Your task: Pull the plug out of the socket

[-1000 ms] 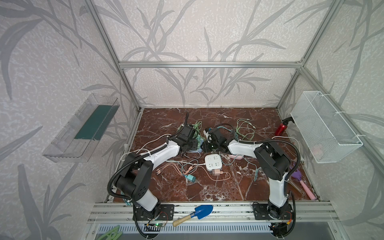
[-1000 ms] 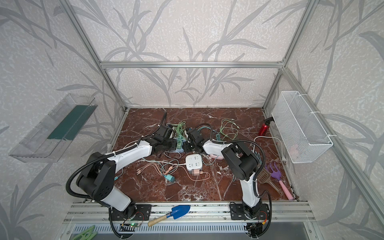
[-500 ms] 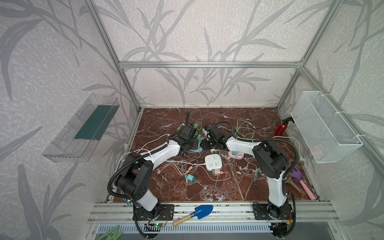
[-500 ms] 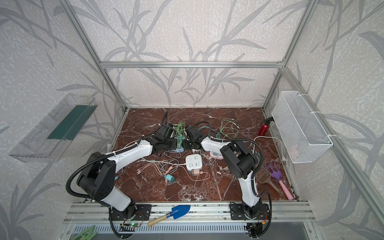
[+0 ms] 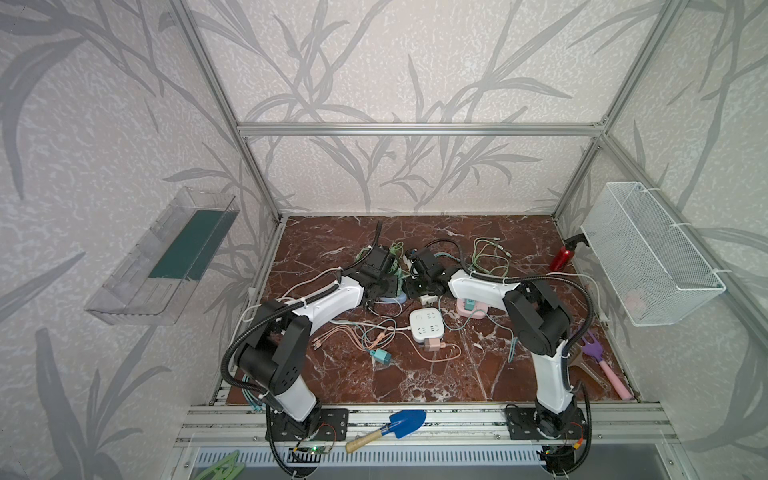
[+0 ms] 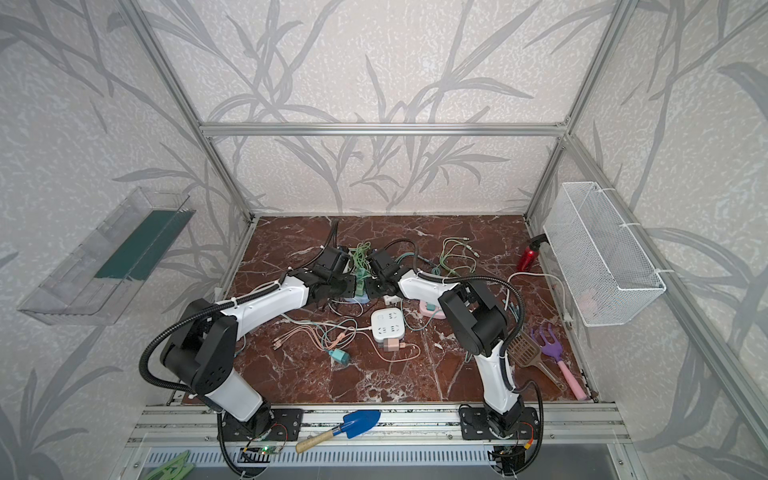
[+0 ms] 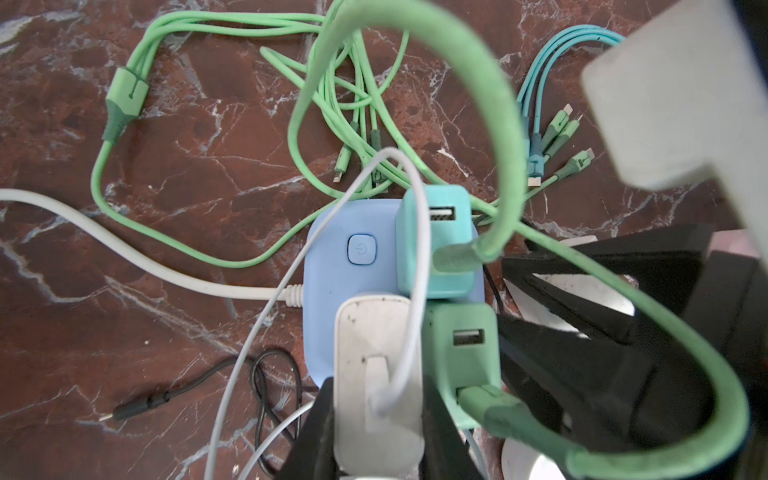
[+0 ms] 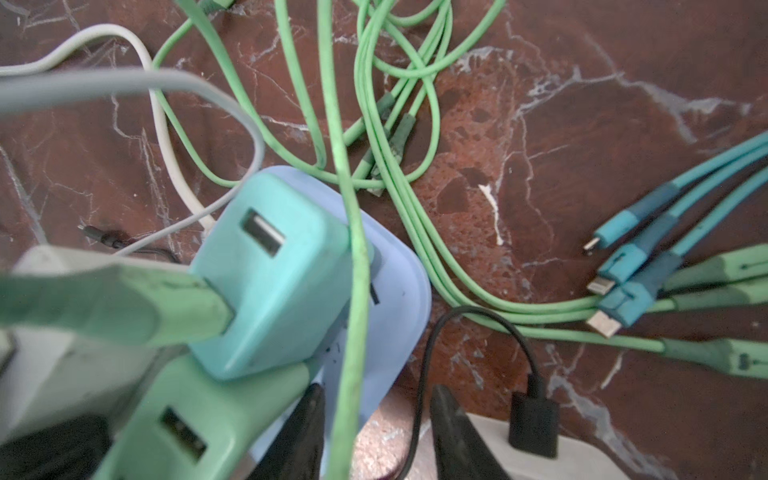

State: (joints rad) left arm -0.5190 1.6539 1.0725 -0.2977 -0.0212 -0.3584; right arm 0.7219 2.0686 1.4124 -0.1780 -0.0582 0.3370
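Left pincer (image 7: 378, 419) is clamped on the white plug (image 7: 376, 357), one jaw on each flank. Pull straight out along the pins and don't rock it. Its thin white lead (image 7: 417, 232) loops over the teal plug (image 7: 434, 257) and may drag.

The blue socket (image 7: 328, 266) lies mid-bench (image 7: 145, 332), toward the back, between both arms.

Right pincer (image 8: 376, 432) stands part-spread astride the socket's corner, with a green cable (image 8: 353, 291) running through. You cannot tell if it bites, so check that brace first.

Plug: white, scuffed, rounded, looks fully seated beside a green plug (image 7: 461, 357)
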